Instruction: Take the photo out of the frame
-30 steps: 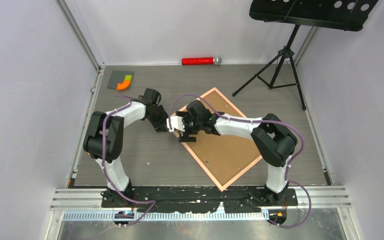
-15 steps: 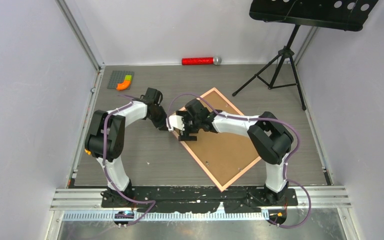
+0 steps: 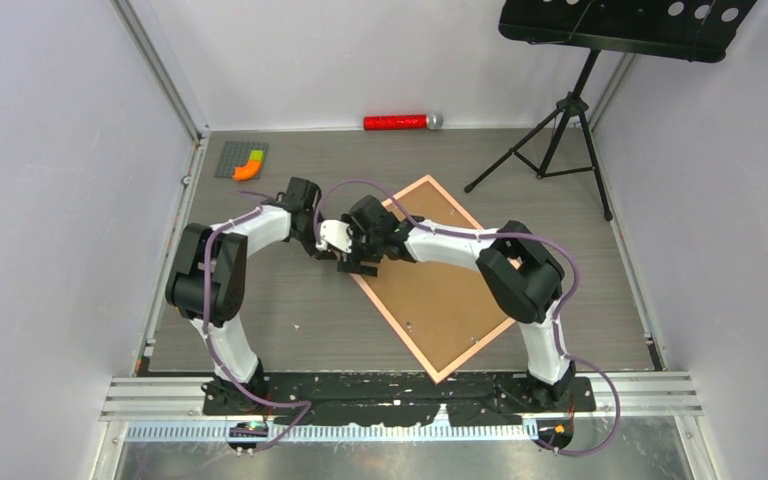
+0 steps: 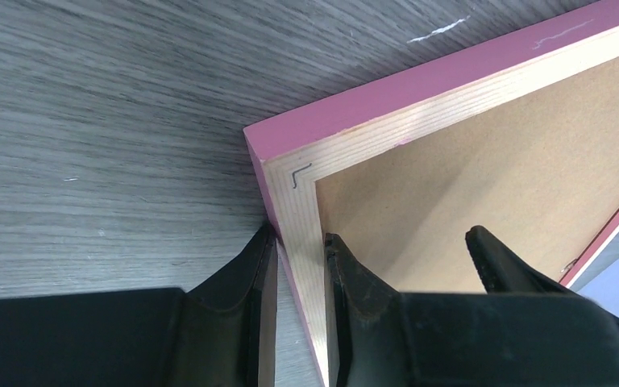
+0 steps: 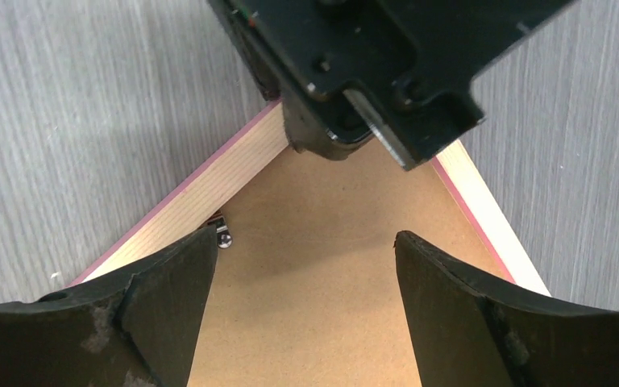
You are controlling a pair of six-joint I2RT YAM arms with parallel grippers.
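The pink frame (image 3: pixel 391 325) lies face down on the table, turned like a diamond. The brown backing board (image 3: pixel 440 290) fills it. The photo is hidden under the board. My left gripper (image 3: pixel 322 243) is shut on the frame's rim (image 4: pixel 419 105) just beside its left corner, one finger (image 4: pixel 262 258) outside and one (image 4: pixel 342 270) on the board side. My right gripper (image 3: pixel 352 262) is open and empty, hovering over the backing board (image 5: pixel 314 210) at that same corner, facing the left gripper (image 5: pixel 355 64). A small metal clip (image 5: pixel 223 235) sits by its left finger.
A red cylinder (image 3: pixel 395 122) lies at the back wall. A grey plate with an orange and green brick (image 3: pixel 242 160) is at the back left. A black music stand tripod (image 3: pixel 550 150) stands at the back right. Walls close in on both sides.
The right gripper and the frame's left corner have shifted left and a little back. The whole frame has slid with them. The left gripper has closed on the rim.
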